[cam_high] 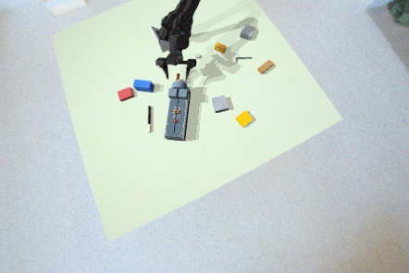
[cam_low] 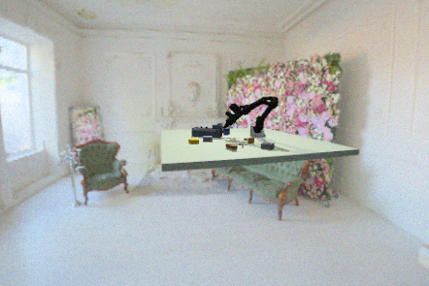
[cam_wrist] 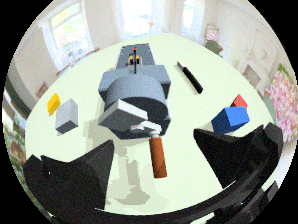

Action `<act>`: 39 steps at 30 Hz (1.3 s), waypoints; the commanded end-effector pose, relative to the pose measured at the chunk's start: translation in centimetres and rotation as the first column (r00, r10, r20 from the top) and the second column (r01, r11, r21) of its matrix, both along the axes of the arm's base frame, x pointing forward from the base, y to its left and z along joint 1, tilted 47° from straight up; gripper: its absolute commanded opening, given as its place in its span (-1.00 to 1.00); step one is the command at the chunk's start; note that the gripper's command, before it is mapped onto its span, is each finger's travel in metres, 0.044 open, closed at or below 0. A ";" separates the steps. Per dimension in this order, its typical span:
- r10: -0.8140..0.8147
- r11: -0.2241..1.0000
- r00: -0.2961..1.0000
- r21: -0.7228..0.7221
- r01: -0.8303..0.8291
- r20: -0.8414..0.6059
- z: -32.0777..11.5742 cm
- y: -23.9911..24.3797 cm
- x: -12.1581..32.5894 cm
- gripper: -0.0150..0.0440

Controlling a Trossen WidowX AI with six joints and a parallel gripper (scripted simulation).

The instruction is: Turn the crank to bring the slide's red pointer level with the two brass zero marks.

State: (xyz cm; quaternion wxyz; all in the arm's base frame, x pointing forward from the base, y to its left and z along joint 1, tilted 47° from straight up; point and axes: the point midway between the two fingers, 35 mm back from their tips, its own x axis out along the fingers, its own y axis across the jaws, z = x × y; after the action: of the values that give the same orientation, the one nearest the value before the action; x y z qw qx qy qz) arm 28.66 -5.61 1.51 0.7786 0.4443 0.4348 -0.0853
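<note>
The blue-grey machine (cam_high: pixel 182 125) (cam_low: pixel 206 132) (cam_wrist: pixel 135 92) has a round housing at its near end. In the wrist view a light grey crank arm (cam_wrist: pixel 122 116) crosses the housing's face. Its orange-brown handle (cam_high: pixel 178 77) (cam_wrist: pixel 158 159) sticks out toward me. The red pointer (cam_high: pixel 175 121) (cam_wrist: pixel 134 49) stands off the brass zero marks (cam_high: pixel 176 112) (cam_wrist: pixel 134 60), on the far side from the crank. My gripper (cam_high: pixel 178 78) (cam_low: pixel 224 127) (cam_wrist: pixel 153 137) is open and empty, its fingers on either side of the handle, apart from it in the wrist view.
A blue block (cam_high: pixel 143 86) (cam_wrist: pixel 231 120), a red block (cam_high: pixel 125 93) (cam_wrist: pixel 239 102) and a black-and-white pen (cam_high: pixel 149 117) (cam_wrist: pixel 191 78) lie on one side. A grey block (cam_high: pixel 220 104) (cam_wrist: pixel 67 116) and yellow block (cam_high: pixel 244 118) (cam_wrist: pixel 53 103) lie on the other. Other small items lie nearer the arm's base.
</note>
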 end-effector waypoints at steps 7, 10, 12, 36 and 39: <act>-0.006 1.000 1.000 0.004 0.006 -0.010 -1.4 1.3 -0.1 1.00; -0.006 1.000 1.000 0.005 0.006 -0.009 -1.8 1.6 -0.1 1.00; -0.006 1.000 1.000 0.005 0.006 -0.009 -2.0 1.9 -0.1 1.00; -0.006 1.000 1.000 0.007 0.006 -0.007 -3.1 3.2 -0.3 0.02; -0.006 1.000 1.000 0.007 0.006 -0.007 -3.1 3.2 -0.3 -0.25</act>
State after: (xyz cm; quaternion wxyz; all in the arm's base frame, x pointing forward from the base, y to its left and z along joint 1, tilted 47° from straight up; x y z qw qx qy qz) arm 28.36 -2.35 -1.52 0.7760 0.4467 0.4372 -0.0849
